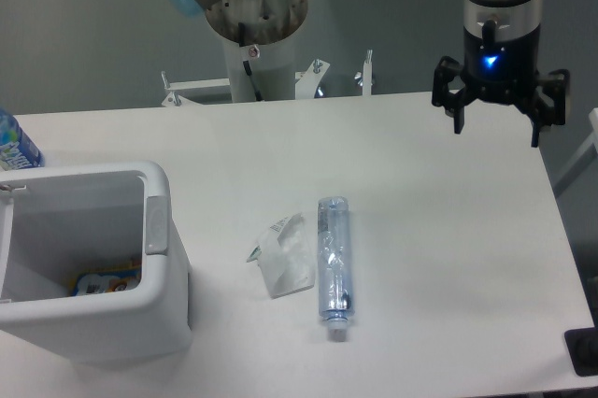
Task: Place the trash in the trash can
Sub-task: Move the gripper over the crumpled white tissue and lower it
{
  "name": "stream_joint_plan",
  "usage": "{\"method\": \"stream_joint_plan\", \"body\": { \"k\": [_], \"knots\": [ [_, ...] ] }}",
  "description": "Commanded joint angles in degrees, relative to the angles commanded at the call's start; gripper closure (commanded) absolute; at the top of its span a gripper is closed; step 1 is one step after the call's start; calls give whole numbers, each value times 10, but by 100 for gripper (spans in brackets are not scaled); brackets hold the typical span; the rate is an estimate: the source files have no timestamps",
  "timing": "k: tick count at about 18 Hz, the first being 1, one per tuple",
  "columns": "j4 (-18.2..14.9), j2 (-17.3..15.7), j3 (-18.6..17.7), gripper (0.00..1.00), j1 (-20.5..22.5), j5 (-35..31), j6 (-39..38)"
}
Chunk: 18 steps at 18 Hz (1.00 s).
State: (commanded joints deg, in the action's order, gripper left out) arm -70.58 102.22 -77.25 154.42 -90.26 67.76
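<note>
while the tool (497, 122) hangs over the far right of the bench (448, 230), its fingers are spread wide with nothing between them; a blue light glows on its body. the arm above it runs out of the top of the frame.

wrapper (283, 256): crumpled, white, small green print too fine to read. lies flat near bench centre, just beside the bottle (333, 267), on its left. whether the two touch, cannot tell.

bottle: clear, flattened, lying lengthwise with pale cap toward the near edge. contents, if any, hard to make out.

bin (154, 230): white, thick rim, grey panel on its right wall, at near left of bench. its left side is cut off by the frame edge. inside, low down, a scrap with blue and orange print (107, 280), partly hidden by the wall.

blue-labelled bottle (14, 146) at far left, mostly cut off.

arm base (254, 34) stands behind the bench; its top is out of view.
</note>
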Motion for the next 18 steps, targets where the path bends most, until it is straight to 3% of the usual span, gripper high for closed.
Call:
{"method": "stream_joint_plan", "body": {
  "k": [9, 11, 15, 18],
  "knots": [
    [0, 11, -11, 0, -11, 2, -1],
    [2, 11, -25, 0, -21, 7, -34],
    [77, 11, -87, 0, -40, 36, -141],
    [84, 12, -118, 0, -56, 68, -175]
  ]
}}
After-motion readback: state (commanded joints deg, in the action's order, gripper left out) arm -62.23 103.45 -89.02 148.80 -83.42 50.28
